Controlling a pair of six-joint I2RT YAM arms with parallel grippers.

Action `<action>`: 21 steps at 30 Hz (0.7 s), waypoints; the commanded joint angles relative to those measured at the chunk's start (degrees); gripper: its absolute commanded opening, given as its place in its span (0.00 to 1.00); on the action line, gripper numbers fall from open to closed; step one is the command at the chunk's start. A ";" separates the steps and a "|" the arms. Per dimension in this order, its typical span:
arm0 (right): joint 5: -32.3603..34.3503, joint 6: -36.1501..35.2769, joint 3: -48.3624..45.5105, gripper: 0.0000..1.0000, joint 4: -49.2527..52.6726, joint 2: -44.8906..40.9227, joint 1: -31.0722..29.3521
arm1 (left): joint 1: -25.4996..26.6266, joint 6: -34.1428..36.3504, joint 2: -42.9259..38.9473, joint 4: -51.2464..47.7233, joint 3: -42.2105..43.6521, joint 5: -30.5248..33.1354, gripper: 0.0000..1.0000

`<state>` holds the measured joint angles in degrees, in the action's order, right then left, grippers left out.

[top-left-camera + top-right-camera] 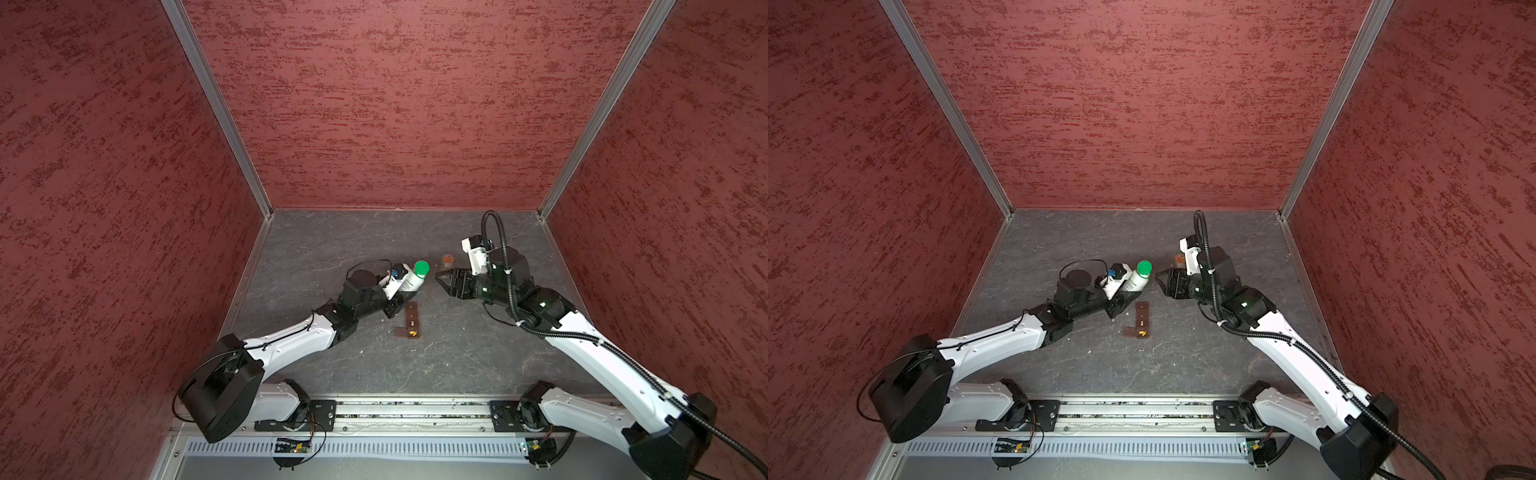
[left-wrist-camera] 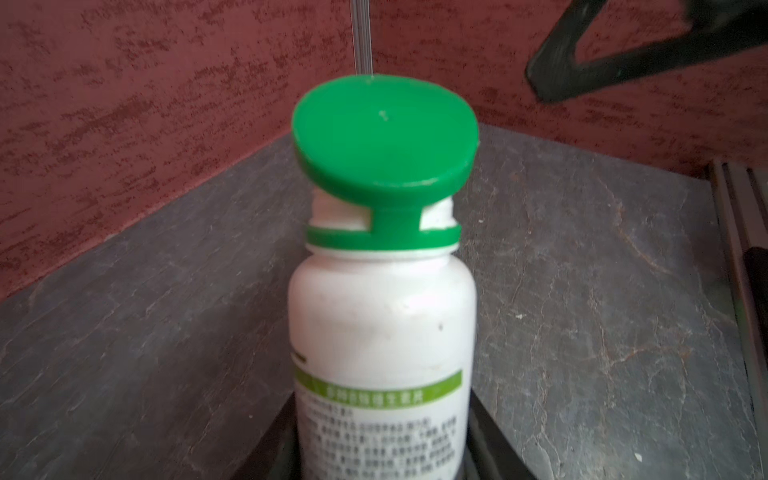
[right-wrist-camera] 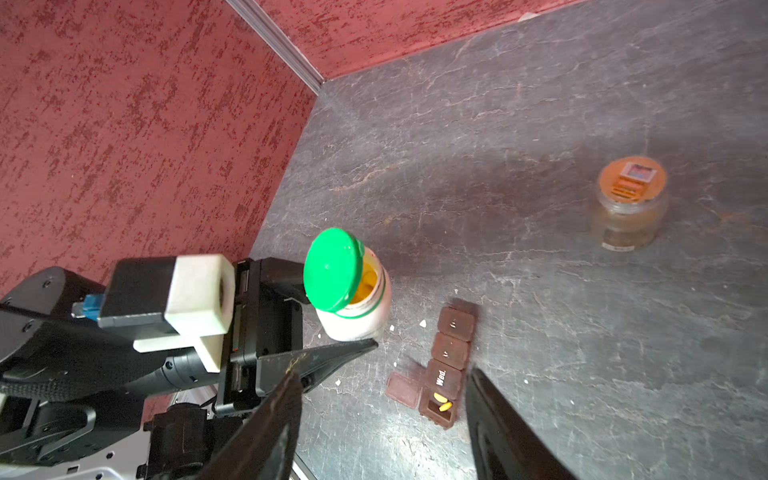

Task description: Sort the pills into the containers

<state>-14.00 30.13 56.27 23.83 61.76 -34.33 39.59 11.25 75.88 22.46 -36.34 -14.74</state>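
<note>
My left gripper [image 1: 405, 293] [image 1: 1127, 293] [image 2: 384, 449] is shut on a white pill bottle [image 1: 412, 281] [image 1: 1136, 282] [image 2: 382, 311] [image 3: 359, 322], held tilted above the table. Its green hinged cap [image 1: 421, 268] [image 3: 330, 270] stands partly lifted, and yellow pills [image 3: 365, 282] show inside. My right gripper [image 1: 440, 276] [image 1: 1160, 276] [image 3: 382, 374] is open and empty, just right of the cap and not touching it. Below lies a brown pill organizer [image 1: 411, 320] [image 1: 1143, 320] [image 3: 451, 353]. Its end compartment [image 3: 440, 405] is open, with yellow pills in it.
A small amber jar [image 1: 447, 259] [image 3: 631, 203] with an orange lid stands behind the right gripper. In a top view the jar [image 1: 1179, 258] is partly hidden by the right arm. Red walls close in the grey table [image 1: 332, 249] on three sides. White crumbs lie near the organizer.
</note>
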 commanded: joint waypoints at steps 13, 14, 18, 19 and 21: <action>2.15 -3.84 3.59 0.80 -9.04 6.29 -4.76 | 0.26 -6.88 4.01 19.32 -0.06 -9.78 0.00; 2.54 -4.09 4.03 0.80 -8.99 7.02 -4.87 | 0.36 -7.09 3.93 19.65 0.14 -9.94 0.00; 3.19 -4.21 4.99 0.75 -9.70 9.22 -5.09 | 0.66 -7.79 3.58 21.05 1.22 -10.36 0.00; 3.15 -4.16 5.07 0.71 -10.03 9.46 -5.13 | 0.65 -7.88 3.43 21.05 1.18 -10.32 0.00; 3.21 -4.20 5.58 0.60 -10.17 10.02 -5.34 | 0.53 -7.91 3.14 21.05 1.60 -10.70 0.00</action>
<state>-12.36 26.59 59.66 16.03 71.33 -39.22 39.92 4.23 79.61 40.86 -35.64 -24.14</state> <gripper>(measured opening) 0.623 0.493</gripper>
